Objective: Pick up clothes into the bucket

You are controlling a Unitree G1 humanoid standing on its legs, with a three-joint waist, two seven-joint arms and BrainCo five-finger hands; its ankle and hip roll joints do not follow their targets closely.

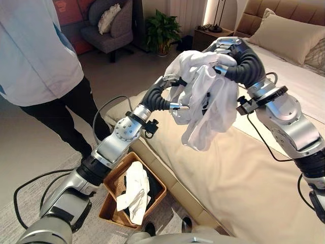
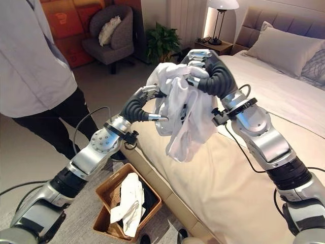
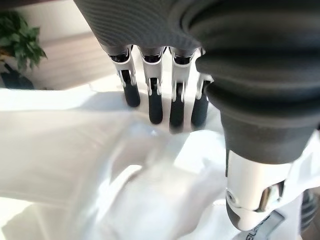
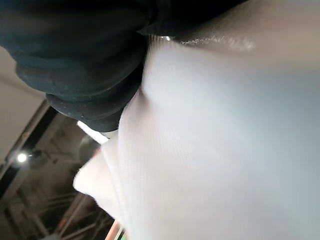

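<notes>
Surface: beige bed (image 1: 238, 173); wicker basket (image 1: 112, 183) on the floor, near left.
Left hand (image 1: 170, 94): fingers straight, touching white garment (image 1: 205, 101).
Right hand (image 1: 228, 53): clenched round the garment.

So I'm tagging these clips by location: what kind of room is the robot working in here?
Most likely a bedroom: a bed with a pillow and padded headboard, a bedside table with a lamp, and an armchair in the corner.

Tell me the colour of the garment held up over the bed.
White garment, clearest in the left eye view.
</notes>
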